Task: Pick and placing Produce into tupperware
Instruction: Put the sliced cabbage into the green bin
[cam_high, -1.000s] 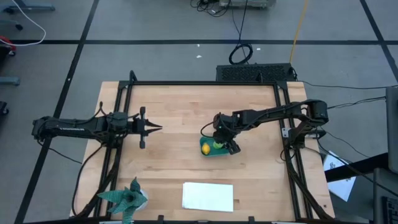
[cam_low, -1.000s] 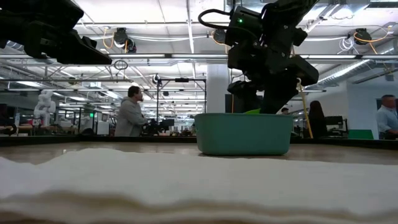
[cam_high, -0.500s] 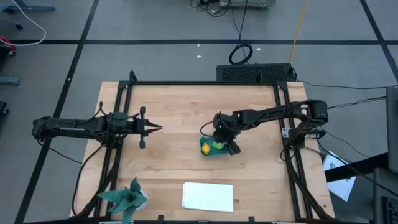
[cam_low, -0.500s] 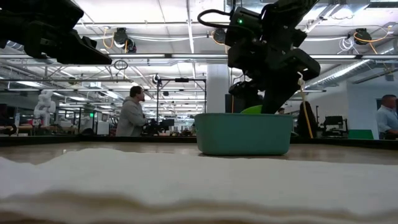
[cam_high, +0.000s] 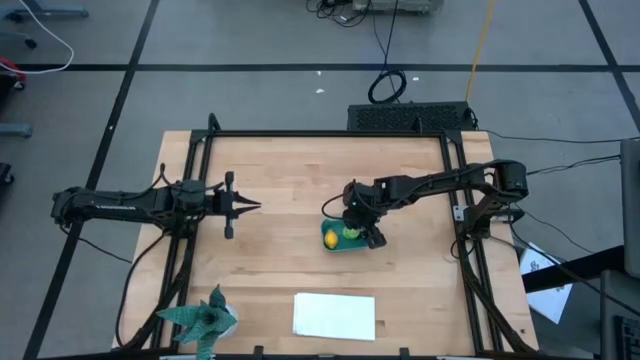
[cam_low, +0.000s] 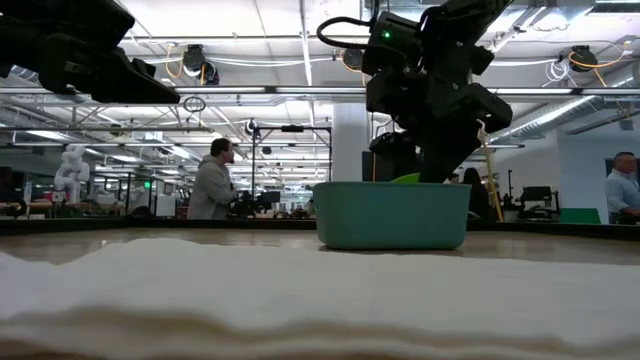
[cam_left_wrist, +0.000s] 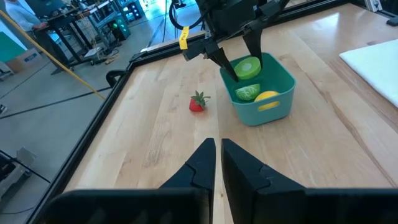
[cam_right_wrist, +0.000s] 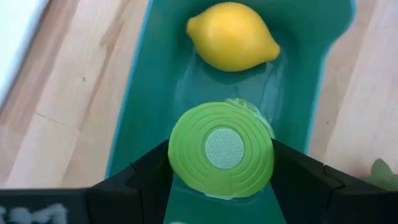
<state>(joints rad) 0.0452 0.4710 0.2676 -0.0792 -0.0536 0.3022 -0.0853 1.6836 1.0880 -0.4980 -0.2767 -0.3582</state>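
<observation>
1. Tupperware (cam_left_wrist: 260, 106), a small teal tub, sits near the middle of the wooden table (cam_high: 280, 180). A yellow lemon (cam_right_wrist: 232, 36) and a green piece (cam_left_wrist: 247, 93) lie inside it.
2. Right gripper (cam_right_wrist: 221, 152) points down into the tub. Its fingers squeeze a round green slice (cam_right_wrist: 221, 149) at about the height of the tub's rim.
3. Small red strawberry (cam_left_wrist: 197, 102) lies on the table beside the tub.
4. Left gripper (cam_left_wrist: 215, 155) hangs well away, fingers nearly together, holding nothing.

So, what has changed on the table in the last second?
Almost nothing: the right gripper holds the green piece over the teal tub, only bobbing slightly. The lemon, the strawberry beside the tub and the left gripper stayed put.
</observation>
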